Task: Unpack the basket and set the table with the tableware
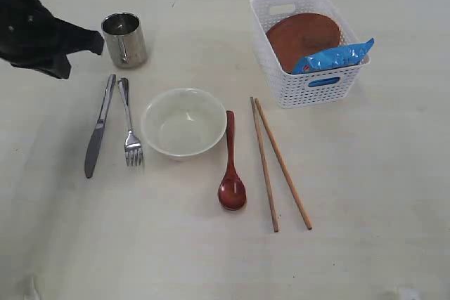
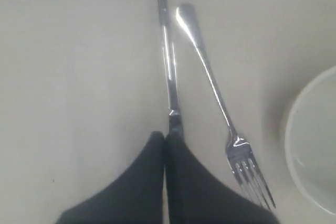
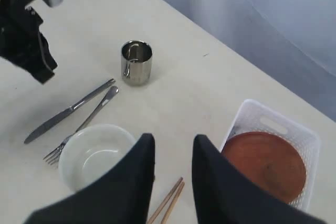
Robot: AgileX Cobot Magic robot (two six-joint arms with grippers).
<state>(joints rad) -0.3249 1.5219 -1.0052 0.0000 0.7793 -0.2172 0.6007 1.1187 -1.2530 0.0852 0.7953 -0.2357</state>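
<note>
Nearest on the surface (image 1: 380,194): wooden spoon (image 1: 231,191) and two chopsticks (image 1: 264,166), side by side. Next: white bowl (image 1: 183,121), with fork (image 1: 129,124) and knife (image 1: 100,128) beside it. Farthest: steel cup (image 1: 125,38); basket (image 1: 309,89) containing brown plate (image 1: 302,36) and blue packet (image 1: 332,56). Left tool (image 2: 165,136) closed, empty. Right tool (image 3: 173,142) parted, empty.

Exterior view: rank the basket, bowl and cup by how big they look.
1. basket, largest
2. bowl, clearly smaller
3. cup, smallest
The basket and cup sit farther back than the bowl, but the order is still clear.
</note>
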